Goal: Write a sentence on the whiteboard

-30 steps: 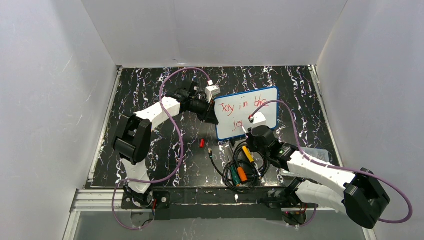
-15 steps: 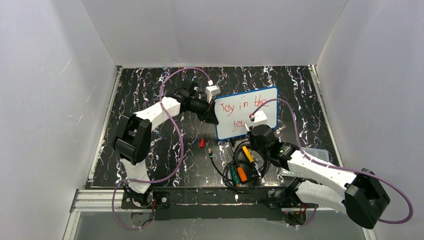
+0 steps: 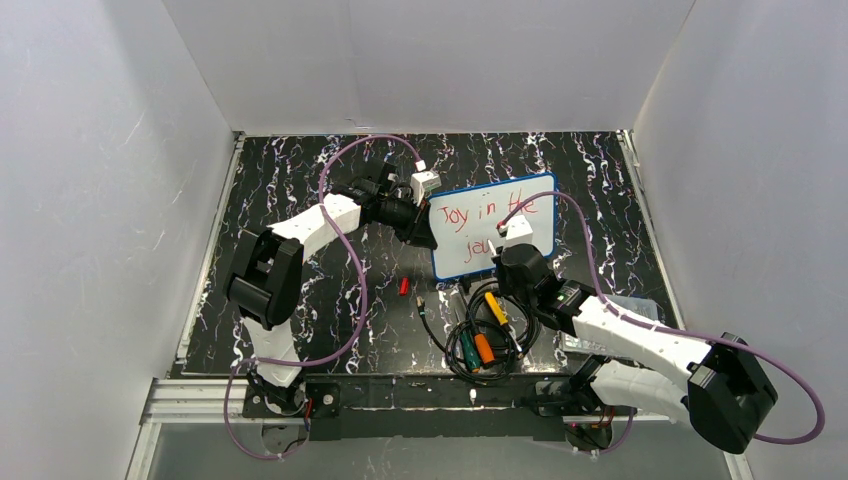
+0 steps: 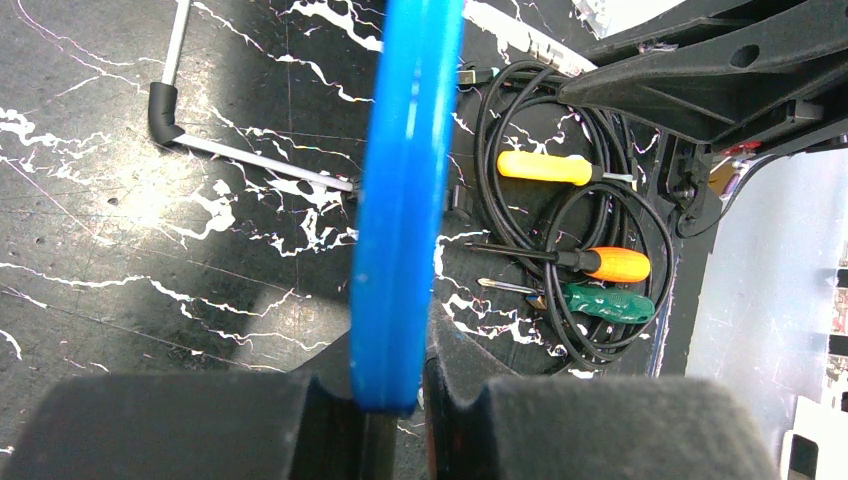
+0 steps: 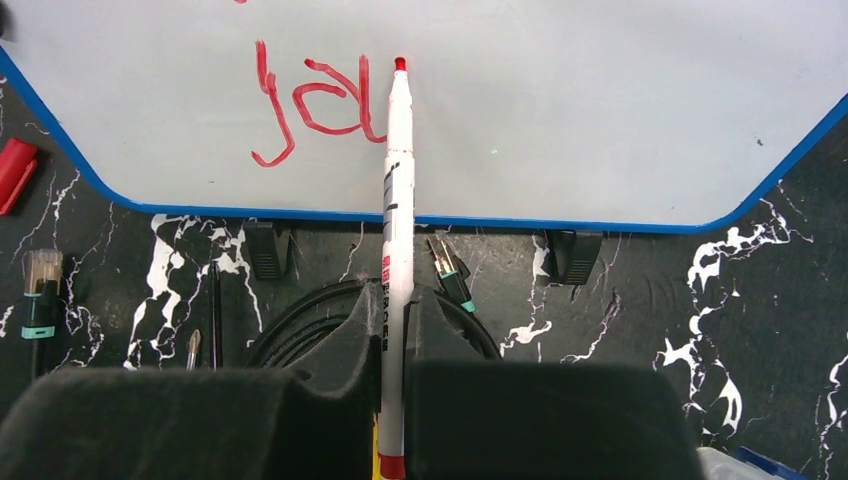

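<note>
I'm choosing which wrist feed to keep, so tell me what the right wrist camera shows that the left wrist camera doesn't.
Only the right wrist view: the whiteboard's white face with the red lettering, and the marker gripped by the right end effector, its tip beside the letters. Only the left wrist view: the board edge-on, its blue rim clamped in the left end effector, plus the coloured handles of the yellow screwdriver, orange screwdriver and green screwdriver. Both: the whiteboard, the coiled black cable and the marbled table.

A robot lab cell: white panel walls (image 3: 90, 200) enclose a black marbled table (image 3: 290, 165) edged with aluminium rail (image 3: 200, 397).
</note>
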{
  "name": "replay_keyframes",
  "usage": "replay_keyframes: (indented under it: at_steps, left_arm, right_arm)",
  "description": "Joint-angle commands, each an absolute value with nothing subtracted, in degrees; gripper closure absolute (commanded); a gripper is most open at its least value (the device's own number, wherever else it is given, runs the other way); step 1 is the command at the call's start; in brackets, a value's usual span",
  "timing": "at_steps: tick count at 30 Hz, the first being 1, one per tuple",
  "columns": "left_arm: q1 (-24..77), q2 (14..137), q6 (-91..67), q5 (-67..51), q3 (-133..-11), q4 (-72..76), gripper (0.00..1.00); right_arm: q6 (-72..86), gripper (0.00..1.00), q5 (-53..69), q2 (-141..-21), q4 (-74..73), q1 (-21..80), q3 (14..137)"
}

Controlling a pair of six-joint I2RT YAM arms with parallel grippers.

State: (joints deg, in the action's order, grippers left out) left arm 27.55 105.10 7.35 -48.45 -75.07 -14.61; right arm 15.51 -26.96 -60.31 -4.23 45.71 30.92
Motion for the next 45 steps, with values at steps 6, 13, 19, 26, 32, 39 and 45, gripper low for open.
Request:
replay_keyframes:
  at_steps: [6,13,19,26,32,39,45]
  left_arm:
    - [27.95,101.69,8.19,-50.19,-77.09,-15.38,1.0]
    - [27.95,101.61,8.18,-50.1,-77.08,-15.38,1.0]
    - [27.95,101.61,8.22,-50.14,-77.07,-15.38,1.0]
    - [27.95,101.78,8.24,-50.19,-77.13,-15.38,1.0]
    - [27.95,101.86,8.18,-50.19,-77.08,-15.38,1.0]
    - [27.94,101.87,8.24,-50.19,-77.12,-15.38,1.0]
    - [27.95,101.87,8.17,-50.27,-77.16,-15.38,1.0]
  right_arm:
    - [20.89,0.99,-24.09,-60.17,-4.23,45.44,28.08]
    - [21.84,0.99,-26.83,-59.0,-5.89,45.44,28.22]
    - [19.91,0.99,-29.47,-55.71,-7.07,45.44,30.3]
    - [16.32,0.99,-30.37,-54.88,-4.1,45.44,32.14]
    - [13.89,0.99,-30.61,-57.83,-2.33,45.44,34.02]
    - [14.42,0.99,-29.71,-60.23,-2.14,45.44,34.04]
    - [16.65,0.99,-31.65,-60.21,-4.36,45.44,32.93]
